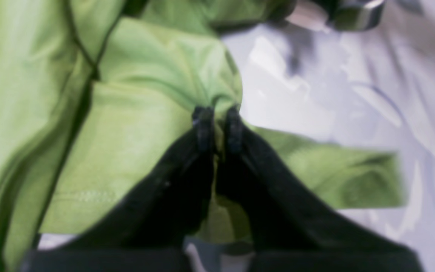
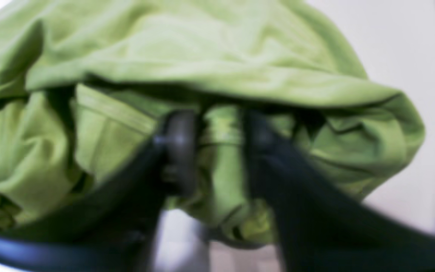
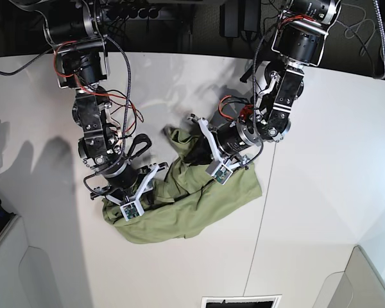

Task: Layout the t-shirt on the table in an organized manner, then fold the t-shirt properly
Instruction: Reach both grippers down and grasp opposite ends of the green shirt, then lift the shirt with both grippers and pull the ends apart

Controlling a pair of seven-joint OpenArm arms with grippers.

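Both tools pinch cloth: left tool and right tool closed on the crumpled olive-green cotton t-shirt, mid white matte table. Still layout; next I'd spread them apart.

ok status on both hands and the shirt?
Left hand shut on t-shirt fabric. Right hand clamped on a fold, pads not fully together. T-shirt still bunched on table, not laid out. Nothing in the way.
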